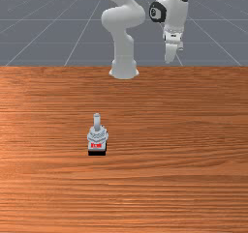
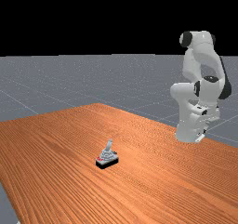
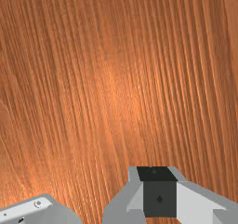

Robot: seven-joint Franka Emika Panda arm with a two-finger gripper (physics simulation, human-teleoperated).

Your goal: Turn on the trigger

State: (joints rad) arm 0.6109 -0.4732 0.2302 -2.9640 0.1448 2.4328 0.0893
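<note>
Trigger (image 1: 97,136), stick (image 1: 97,121) pointing up, sits on tabletop (image 1: 174,188), well apart from pincer (image 1: 170,57) (can't tell if open or closed), nearer the camera and to the front view's left, so the reach should go that way.

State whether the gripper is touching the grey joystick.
Apart: the front view shows a wide stretch of table between the gripper and the joystick.

The front view faces the tips of the gripper (image 1: 170,56) from across the table (image 1: 169,179), angled down. The far view stands farther from them, off to one side; both share arm (image 2: 187,118) and tabletop. The wrist view looks past the tips onto wood, seemingly from nearby.
</note>
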